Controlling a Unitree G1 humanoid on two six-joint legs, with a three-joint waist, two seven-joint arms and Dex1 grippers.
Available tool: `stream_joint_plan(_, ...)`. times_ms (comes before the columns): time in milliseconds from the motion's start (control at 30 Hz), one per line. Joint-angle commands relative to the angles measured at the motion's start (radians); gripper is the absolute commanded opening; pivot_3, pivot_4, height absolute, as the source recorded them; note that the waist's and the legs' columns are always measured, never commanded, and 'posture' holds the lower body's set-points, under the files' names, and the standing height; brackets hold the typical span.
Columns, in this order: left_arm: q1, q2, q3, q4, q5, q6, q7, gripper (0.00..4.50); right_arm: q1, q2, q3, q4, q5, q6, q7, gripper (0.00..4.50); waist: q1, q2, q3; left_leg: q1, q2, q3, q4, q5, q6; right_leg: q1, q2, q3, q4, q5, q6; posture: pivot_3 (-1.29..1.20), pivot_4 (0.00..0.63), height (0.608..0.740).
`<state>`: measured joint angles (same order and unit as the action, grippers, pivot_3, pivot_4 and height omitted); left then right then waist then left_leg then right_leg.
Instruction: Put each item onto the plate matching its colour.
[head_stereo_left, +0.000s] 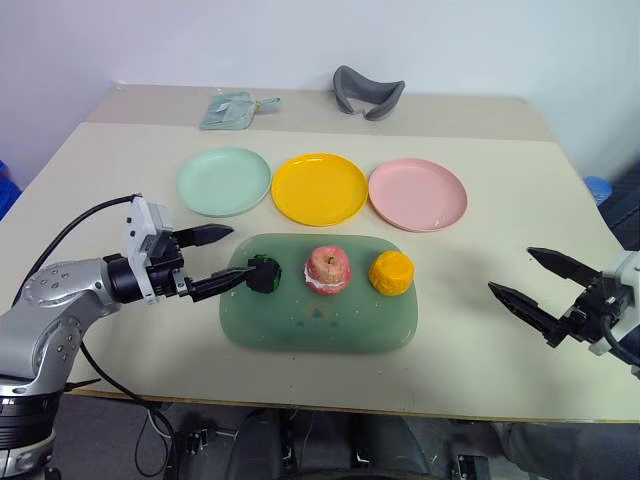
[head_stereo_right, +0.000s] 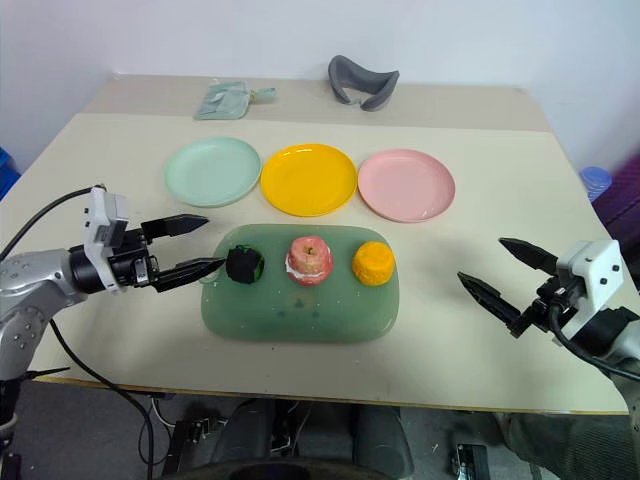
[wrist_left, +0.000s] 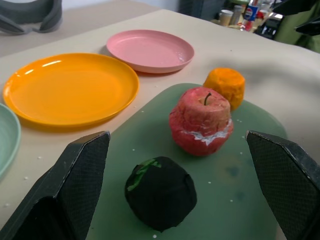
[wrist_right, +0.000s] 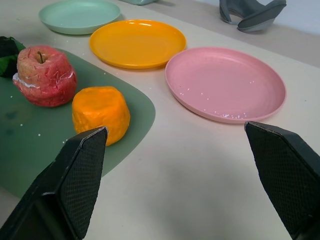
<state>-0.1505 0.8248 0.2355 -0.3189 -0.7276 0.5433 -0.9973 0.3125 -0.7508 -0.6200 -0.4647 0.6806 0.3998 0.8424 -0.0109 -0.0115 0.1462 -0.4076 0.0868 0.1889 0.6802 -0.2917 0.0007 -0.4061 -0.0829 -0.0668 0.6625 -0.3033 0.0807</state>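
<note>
Items sat in a row on our dark-green tray: green lump left, apple middle, orange fruit right. Our left gripper, jaws open, flanked the lump; our right gripper hung open, well apart.

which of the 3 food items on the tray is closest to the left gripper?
The dark green lumpy one, at the tray's left end. It sits right at the open left gripper's fingertips; the apple and orange fruit lie farther right.
</note>
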Motion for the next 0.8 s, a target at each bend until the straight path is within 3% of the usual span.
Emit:
stream_joint_plan(33, -0.024, 0.028, 0.016, -0.017, -0.002, 0.021, 0.001, 4.50, -0.008, -0.018, -0.029, -0.023, 0.004, -0.001, 0.002, 4.48, 0.001, 0.000, 0.000, 0.000, 0.000, 0.000, 0.000, 0.000, 0.000, 0.000, 0.000, 0.000, 0.000, 0.000, 0.000, 0.00, 0.150, 0.740)
stream_joint_plan(367, -0.081, -0.001, 0.008, 0.003, -0.006, 0.039, 0.021, 4.50, -0.045, -0.015, -0.003, -0.081, 0.019, 0.045, -0.057, 4.48, 0.000, 0.000, 0.000, 0.000, 0.000, 0.000, 0.000, 0.000, 0.000, 0.000, 0.000, 0.000, 0.000, 0.000, 0.000, 0.00, 0.150, 0.740)
stream_joint_plan(533, -0.100, -0.043, -0.021, 0.003, 0.060, -0.001, 0.090, 4.50, -0.095, -0.020, 0.029, -0.096, 0.032, 0.070, -0.080, 4.48, 0.002, 0.000, 0.000, 0.000, 0.000, 0.000, 0.000, 0.000, 0.000, 0.000, 0.000, 0.000, 0.000, 0.000, 0.000, 0.00, 0.150, 0.740)
stream_joint_plan(800, -0.188, -0.068, -0.089, 0.033, 0.070, 0.129, 0.169, 4.50, -0.334, -0.074, 0.207, -0.043, 0.013, 0.097, -0.040, 4.48, 0.000, 0.000, 0.000, 0.000, 0.000, 0.000, 0.000, 0.000, 0.000, 0.000, 0.000, 0.000, 0.000, 0.000, 0.000, 0.00, 0.150, 0.740)
